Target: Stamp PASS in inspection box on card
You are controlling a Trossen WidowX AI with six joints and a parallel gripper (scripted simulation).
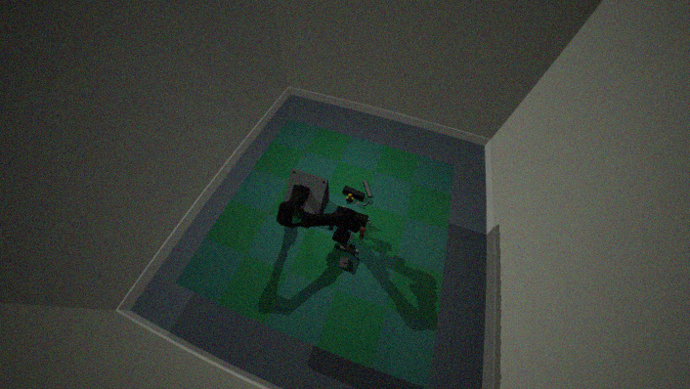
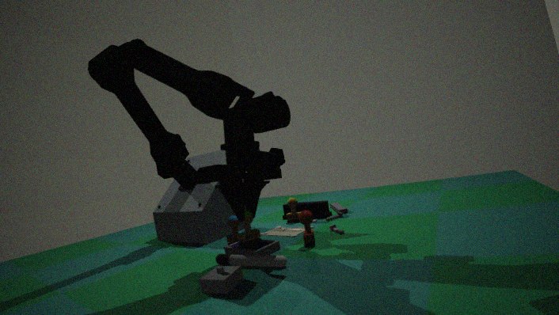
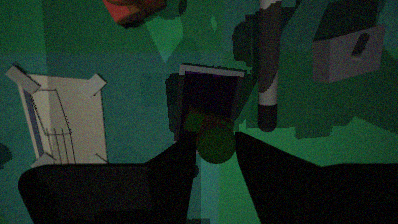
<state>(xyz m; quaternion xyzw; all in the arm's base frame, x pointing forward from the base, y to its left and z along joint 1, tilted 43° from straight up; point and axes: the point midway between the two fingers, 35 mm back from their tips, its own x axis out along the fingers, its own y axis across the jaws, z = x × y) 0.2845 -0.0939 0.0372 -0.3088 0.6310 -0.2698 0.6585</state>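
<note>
Dim light falls over the green checked counter, and we see the black arm bent over from its grey base; its fingers are pinching the green-knobbed PASS stamp, which hangs directly over the ink pad, a dark purple square in a pale frame; whether the stamp's face touches the pad we cannot tell; the card lies flat to the left of the pad in the wrist view, well apart from it, with tabs at its corners and faint ruled lines; a red-knobbed stamp stands upright near the card, a yellow-knobbed one stands further back beside a black tray, and a grey block sits in front of the pad.
</note>
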